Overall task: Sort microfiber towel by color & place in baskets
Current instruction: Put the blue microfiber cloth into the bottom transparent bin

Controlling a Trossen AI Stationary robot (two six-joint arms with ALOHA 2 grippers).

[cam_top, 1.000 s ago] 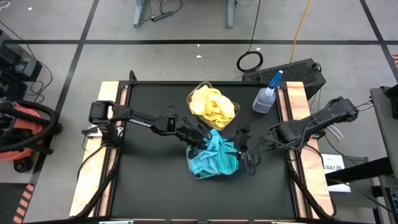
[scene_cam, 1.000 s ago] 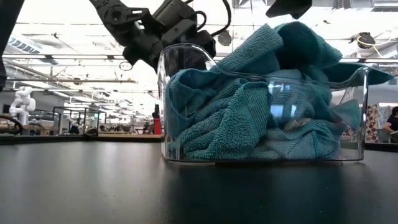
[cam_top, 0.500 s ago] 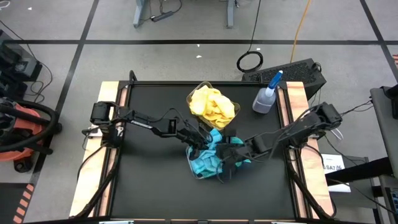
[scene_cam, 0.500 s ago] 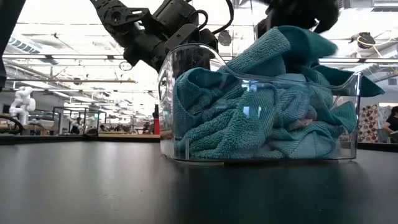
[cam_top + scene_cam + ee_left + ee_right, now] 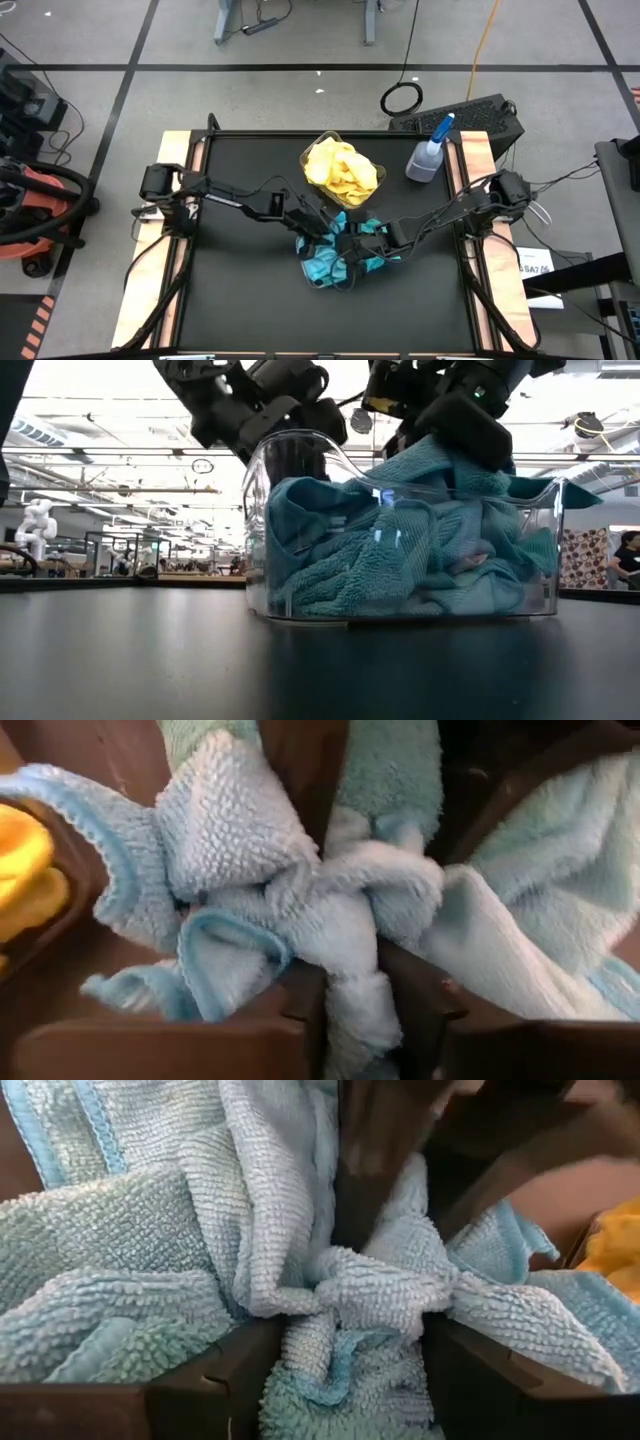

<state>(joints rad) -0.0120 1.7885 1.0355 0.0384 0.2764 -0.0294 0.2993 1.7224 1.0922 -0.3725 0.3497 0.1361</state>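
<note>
Turquoise towels (image 5: 328, 262) fill a clear tub (image 5: 258, 550) in the middle of the table and bulge above its rim. Yellow towels (image 5: 343, 170) lie heaped in a second clear tub (image 5: 306, 157) behind it. My left gripper (image 5: 318, 232) reaches in from the table's left to the blue tub's far left corner and is opening around a towel. My right gripper (image 5: 350, 250) comes from the right and sits on top of the blue pile, open, with its fingers sunk into the cloth. My left gripper has a bunched fold of turquoise towel (image 5: 352, 1005) between its two fingers (image 5: 305, 1010); several layers are gathered there. The rest of the towel spreads out over the pile in the tub. My right gripper slants down from the right onto the pile. Its spread fingers (image 5: 215, 1380) stand on either side of a bulging wad of towel (image 5: 340, 1350), which lies in the tub.
A clear spray bottle with a blue nozzle (image 5: 430, 150) stands at the table's far right corner. The black table top (image 5: 240, 290) is bare to the left of the tubs and in front of them. Wooden rails run along both table sides.
My right gripper has travelled from the tub's right side toward the table's left and down onto the turquoise pile. The heap that stood above the rim is now pressed lower. The tub has slid a little to the left. My left gripper has stayed at the tub's far left corner.
</note>
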